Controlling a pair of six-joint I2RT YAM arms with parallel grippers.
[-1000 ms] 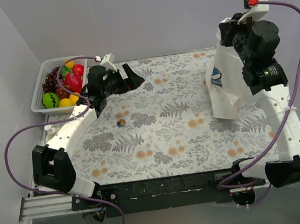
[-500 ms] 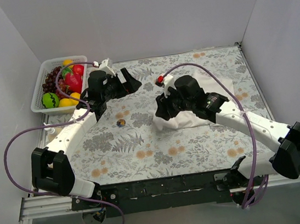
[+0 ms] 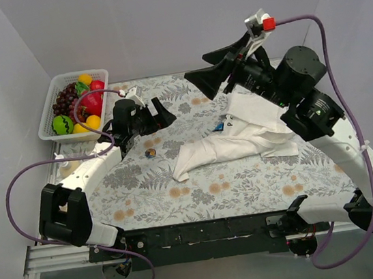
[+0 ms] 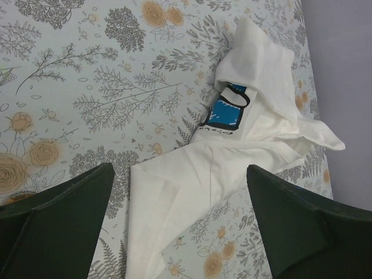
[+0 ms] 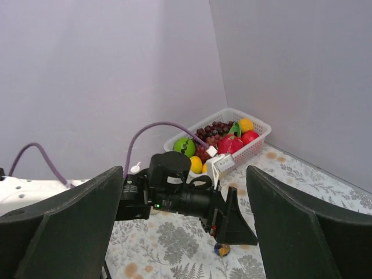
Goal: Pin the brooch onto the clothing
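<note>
The clothing (image 3: 241,138) is a white T-shirt lying crumpled on the floral cloth right of centre, its blue print (image 3: 219,127) facing up. In the left wrist view the shirt (image 4: 192,174) and its print (image 4: 228,113) lie ahead of the fingers. The brooch (image 3: 150,153), a tiny dark blue and orange button, lies on the cloth left of the shirt, also seen as the brooch (image 5: 221,250). My left gripper (image 3: 157,112) hovers open just behind the brooch, holding nothing. My right gripper (image 3: 209,69) is raised above the shirt's far end, open and empty, pointing left.
A white basket (image 3: 58,101) of plastic fruit stands at the back left corner, also seen as the basket (image 5: 256,142). Grey walls close in the back and both sides. The left arm (image 5: 180,195) fills the middle of the right wrist view.
My right gripper opened and let go of the shirt, which now lies spread on the cloth. The right arm then rose. The left arm barely moved.
</note>
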